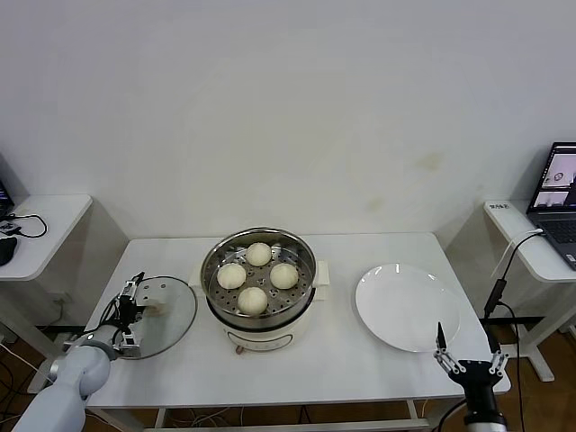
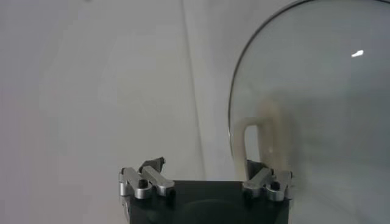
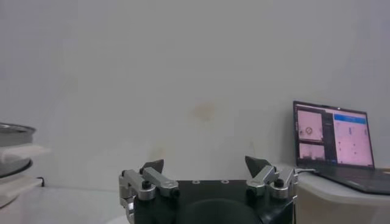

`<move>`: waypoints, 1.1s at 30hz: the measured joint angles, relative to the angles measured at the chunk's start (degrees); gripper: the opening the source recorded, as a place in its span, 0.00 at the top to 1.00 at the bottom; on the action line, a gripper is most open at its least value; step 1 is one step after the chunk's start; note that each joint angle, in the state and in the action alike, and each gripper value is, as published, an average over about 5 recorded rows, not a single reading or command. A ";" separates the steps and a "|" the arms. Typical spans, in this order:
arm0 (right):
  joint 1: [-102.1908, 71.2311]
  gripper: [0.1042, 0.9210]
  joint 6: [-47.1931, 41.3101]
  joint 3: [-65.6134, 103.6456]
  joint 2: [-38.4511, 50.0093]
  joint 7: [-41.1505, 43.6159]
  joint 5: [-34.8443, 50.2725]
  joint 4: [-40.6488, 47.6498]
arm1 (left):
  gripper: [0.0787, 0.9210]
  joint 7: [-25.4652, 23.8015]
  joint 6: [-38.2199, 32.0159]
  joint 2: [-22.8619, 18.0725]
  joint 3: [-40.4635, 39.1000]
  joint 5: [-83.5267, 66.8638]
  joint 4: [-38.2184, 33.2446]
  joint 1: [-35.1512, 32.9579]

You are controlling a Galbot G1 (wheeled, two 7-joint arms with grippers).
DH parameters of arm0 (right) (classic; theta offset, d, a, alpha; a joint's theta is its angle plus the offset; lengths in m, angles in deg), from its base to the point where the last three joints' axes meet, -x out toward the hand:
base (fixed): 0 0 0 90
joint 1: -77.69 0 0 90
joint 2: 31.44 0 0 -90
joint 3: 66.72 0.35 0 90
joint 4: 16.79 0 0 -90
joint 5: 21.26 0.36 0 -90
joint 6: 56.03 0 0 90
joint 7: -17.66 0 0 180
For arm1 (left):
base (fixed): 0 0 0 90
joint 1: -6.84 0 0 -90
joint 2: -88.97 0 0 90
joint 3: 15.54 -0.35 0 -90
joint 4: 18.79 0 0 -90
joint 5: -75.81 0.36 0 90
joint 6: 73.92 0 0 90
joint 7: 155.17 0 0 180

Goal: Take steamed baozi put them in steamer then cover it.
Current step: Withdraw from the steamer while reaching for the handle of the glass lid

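Note:
Several cream-white baozi [image 1: 258, 255] lie in the shiny steamer [image 1: 210, 270] on its cream pot base at the table's middle. The steamer's rim also shows at the edge of the right wrist view [image 3: 12, 131]. The clear glass cover [image 1: 178, 313] lies flat on the table to the steamer's left. My left gripper [image 1: 133, 310] is open over the cover's left half. In the left wrist view the cover [image 2: 317, 103] fills one side, and its cream handle [image 2: 253, 143] stands just ahead of one finger of the left gripper [image 2: 205, 163], ungripped. My right gripper [image 1: 466, 353] [image 3: 204, 162] is open and empty at the table's front right corner.
An empty flat white plate [image 1: 407, 306] lies right of the steamer. Side tables flank the work table: a laptop [image 1: 558, 193] [image 3: 332, 134] on the right one, cables on the left one [image 1: 27, 225]. A white wall stands behind.

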 measured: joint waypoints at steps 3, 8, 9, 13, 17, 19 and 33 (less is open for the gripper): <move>-0.06 0.12 0.09 0.00 0.00 0.02 -0.07 0.06 | 0.12 0.52 -0.04 -0.47 -0.09 -0.11 0.78 0.39; -0.05 0.12 0.21 0.00 0.00 0.05 -0.16 0.21 | 0.12 1.35 -0.11 -1.18 -0.10 -0.28 2.01 0.92; -0.04 0.12 0.22 0.00 -0.01 0.05 -0.18 0.24 | 0.12 1.47 -0.10 -1.27 -0.10 -0.28 2.21 1.02; -0.05 0.12 0.33 -0.03 -0.01 0.06 -0.22 0.33 | 0.17 1.85 -0.07 -1.48 -0.06 -0.15 2.93 1.20; -0.10 0.12 0.48 -0.05 -0.01 0.07 -0.27 0.43 | 0.30 2.03 0.00 -1.54 0.03 0.16 3.50 1.14; -0.12 0.12 0.53 -0.07 -0.01 0.07 -0.29 0.44 | 0.37 2.04 0.04 -1.54 0.10 0.37 3.62 1.04; -0.15 0.12 0.71 -0.40 0.00 0.11 -0.31 0.43 | 0.84 2.98 0.03 -2.03 1.19 1.59 3.61 -0.06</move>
